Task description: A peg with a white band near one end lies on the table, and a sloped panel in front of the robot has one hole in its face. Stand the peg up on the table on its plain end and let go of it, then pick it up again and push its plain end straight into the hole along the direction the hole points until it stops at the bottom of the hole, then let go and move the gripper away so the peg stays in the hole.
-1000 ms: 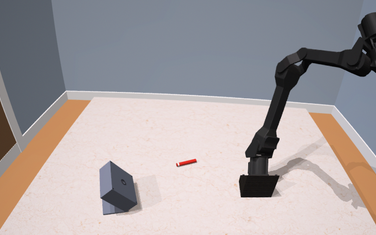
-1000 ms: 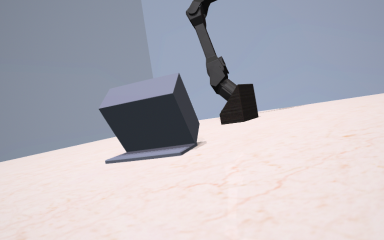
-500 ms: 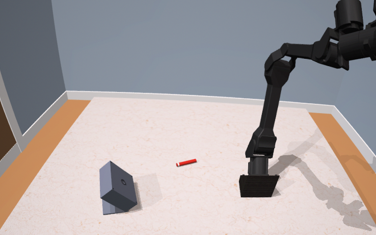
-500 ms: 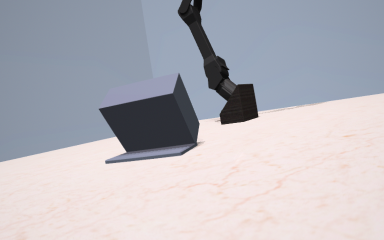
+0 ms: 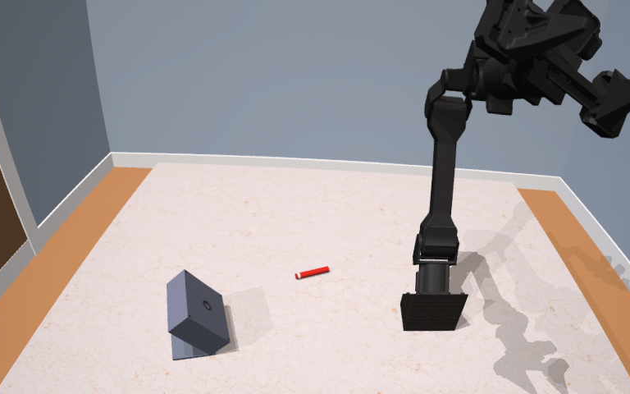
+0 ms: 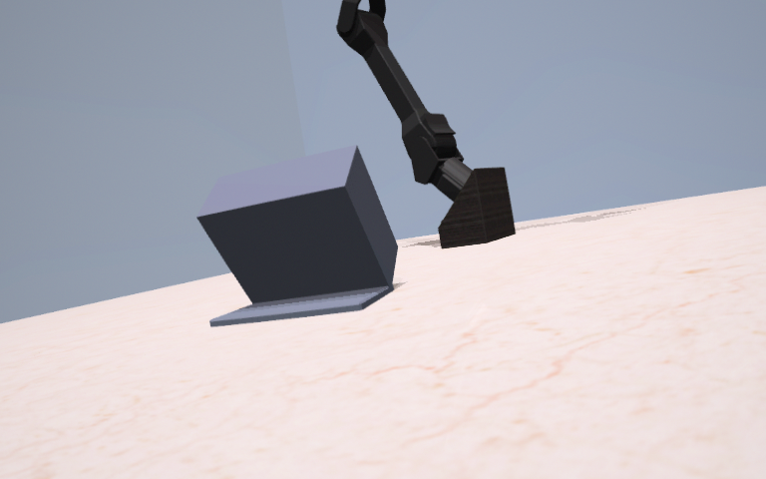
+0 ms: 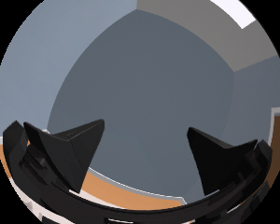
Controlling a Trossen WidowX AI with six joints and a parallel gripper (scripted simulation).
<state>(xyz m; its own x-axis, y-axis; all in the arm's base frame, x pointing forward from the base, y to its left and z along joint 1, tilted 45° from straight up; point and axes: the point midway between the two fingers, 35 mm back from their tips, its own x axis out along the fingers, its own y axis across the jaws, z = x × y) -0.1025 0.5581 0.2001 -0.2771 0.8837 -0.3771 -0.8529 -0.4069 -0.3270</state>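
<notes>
The red peg (image 5: 314, 272) lies on its side on the table between the sloped panel and the arm's base. Its white band (image 5: 299, 276) is near the end toward the panel. The peg does not show in the exterior view or the wrist view. The sloped panel (image 5: 201, 324) (image 6: 310, 248) stands on the table, with its one hole (image 5: 207, 304) in the face toward the arm; the exterior view shows its back. My gripper (image 5: 621, 53) (image 7: 147, 128) is open wide and empty, high above the table at the upper right of the top view, far from the peg.
The arm's base (image 5: 433, 312) (image 6: 476, 211) stands on the table (image 5: 260, 209) (image 6: 494, 385), to the right of the peg in the top view. Walls rise around the table. The wrist view shows walls, ceiling and a strip of orange floor (image 7: 126, 195).
</notes>
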